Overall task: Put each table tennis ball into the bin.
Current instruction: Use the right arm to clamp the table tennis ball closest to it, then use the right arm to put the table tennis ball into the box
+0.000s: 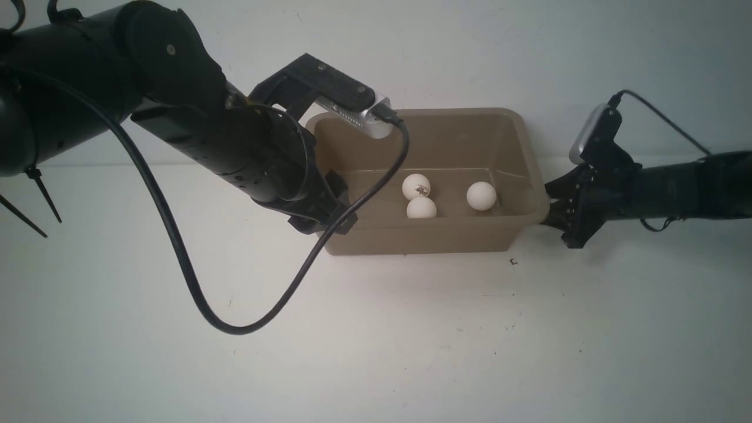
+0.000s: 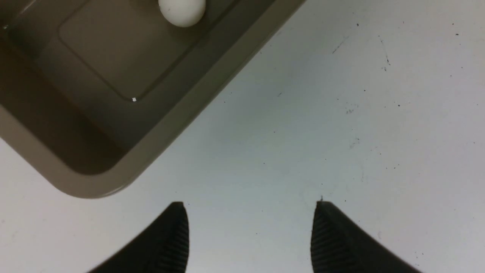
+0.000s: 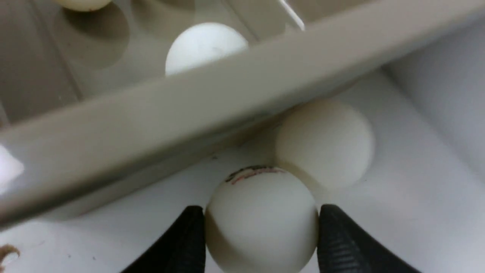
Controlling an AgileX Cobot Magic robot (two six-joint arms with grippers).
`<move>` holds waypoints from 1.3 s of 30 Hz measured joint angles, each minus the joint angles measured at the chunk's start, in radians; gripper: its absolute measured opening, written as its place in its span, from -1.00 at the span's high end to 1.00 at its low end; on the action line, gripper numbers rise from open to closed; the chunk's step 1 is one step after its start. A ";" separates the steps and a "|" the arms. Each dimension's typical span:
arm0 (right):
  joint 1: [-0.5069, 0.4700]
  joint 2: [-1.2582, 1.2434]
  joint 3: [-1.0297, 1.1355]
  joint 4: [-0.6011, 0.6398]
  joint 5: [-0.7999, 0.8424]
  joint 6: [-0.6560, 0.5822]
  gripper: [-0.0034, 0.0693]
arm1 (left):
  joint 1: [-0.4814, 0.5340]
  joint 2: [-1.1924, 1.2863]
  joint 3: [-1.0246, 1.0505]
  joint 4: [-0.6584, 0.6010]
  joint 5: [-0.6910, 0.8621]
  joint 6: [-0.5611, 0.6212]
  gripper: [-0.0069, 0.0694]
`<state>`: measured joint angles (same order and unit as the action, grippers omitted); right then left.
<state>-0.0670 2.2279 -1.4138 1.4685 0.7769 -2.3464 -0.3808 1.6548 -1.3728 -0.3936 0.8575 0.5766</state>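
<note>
Taupe bin [image 1: 423,241]: holds three white balls, namely the logo ball [image 1: 416,186], a plain ball [image 1: 421,208] touching it, and a third ball [image 1: 481,195] set apart from the pair
Done: three balls are in, judging by what lies on the bin floor
Left: at least two balls are outside, both against the bin's outer wall on the right arm's side; the front view shows none elsewhere on the white table [image 1: 411,352]
Right gripper [image 3: 261,207]: jaws closed on the marked ball [image 3: 261,223], with the ribbed pads pressed to its two sides
Marked ball: squarely between the jaws, its printed smudge turned away from the wrist; I cannot tell whether it has left the table
Loose ball [image 3: 326,142]: just beyond the jaw tips, touching the marked ball, tucked under the bin's flared rim
Left gripper [image 2: 249,204]: jaws moderately parted with nothing between them, bare table ahead of the tips
Bin from the left jaws: its rounded corner lies ahead and off to one side
Next move, as a judgement: the rim stands directly beyond the right jaws, so the marked ball must rise before it crosses
Risk: the loose ball may roll once its neighbour lifts
</note>
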 joint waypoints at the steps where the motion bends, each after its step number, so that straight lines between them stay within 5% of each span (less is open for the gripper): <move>1: -0.015 -0.029 0.000 -0.032 0.000 0.012 -0.05 | 0.000 0.000 0.000 0.000 0.000 0.000 -0.22; 8: -0.125 -0.207 0.000 -0.213 0.083 0.176 -0.05 | 0.000 0.000 0.000 0.000 0.000 0.001 -0.22; 16: -0.047 -0.263 -0.001 -0.097 0.321 0.196 -0.05 | 0.000 0.000 0.000 -0.001 -0.007 0.002 -0.22; 28: 0.207 -0.128 -0.001 0.053 -0.048 0.056 -0.05 | 0.000 0.000 0.000 -0.004 -0.022 0.002 -0.22; 39: 0.119 -0.193 -0.001 0.094 -0.045 0.049 -0.38 | 0.000 0.000 0.000 -0.004 -0.017 0.002 -0.22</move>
<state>0.0517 2.0347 -1.4149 1.5622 0.7315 -2.2973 -0.3808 1.6548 -1.3728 -0.3979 0.8409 0.5784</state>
